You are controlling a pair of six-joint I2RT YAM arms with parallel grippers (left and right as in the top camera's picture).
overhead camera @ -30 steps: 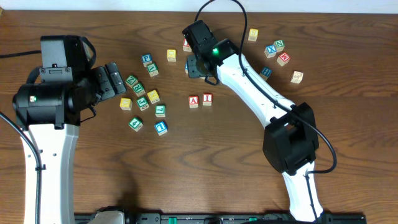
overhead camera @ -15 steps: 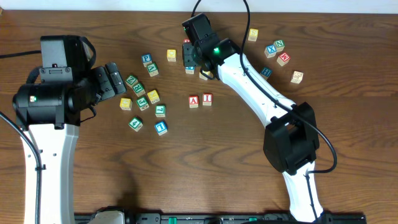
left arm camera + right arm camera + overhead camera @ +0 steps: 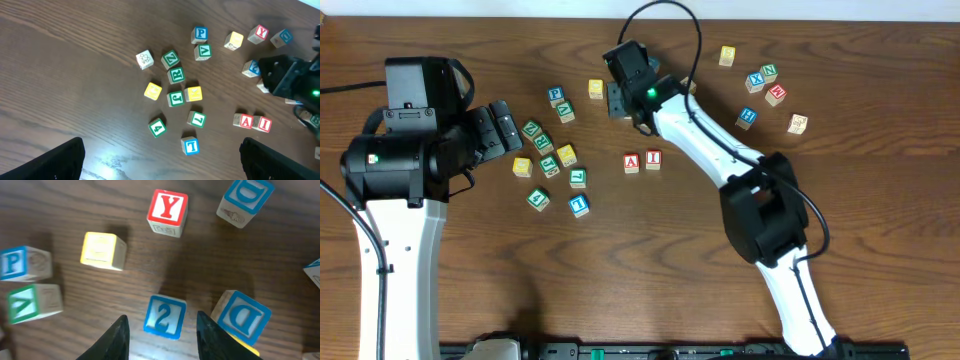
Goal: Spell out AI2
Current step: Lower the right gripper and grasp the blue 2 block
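Note:
In the right wrist view the blue "2" cube (image 3: 165, 316) lies on the table between my right gripper's (image 3: 165, 339) dark fingers (image 3: 117, 339). The jaws stand open, with a gap on each side of the cube. From overhead that gripper (image 3: 620, 96) hides the "2". The red "A" cube (image 3: 632, 162) and the red "I" cube (image 3: 653, 159) sit side by side mid-table, also visible as "A" (image 3: 243, 120) and "I" (image 3: 263, 123). My left gripper (image 3: 505, 125) hovers open at the left, holding nothing.
A blue "D" cube (image 3: 243, 316) sits close to the right finger. A red "Y" cube (image 3: 167, 209), a yellow cube (image 3: 102, 250) and a blue "P" cube (image 3: 12, 262) lie nearby. A cluster of green and yellow cubes (image 3: 550, 155) lies left of centre, and several more (image 3: 765, 85) at the back right.
My right arm has swung left and a little toward the table's back, bringing its gripper over the "2" cube. The left arm has not moved.

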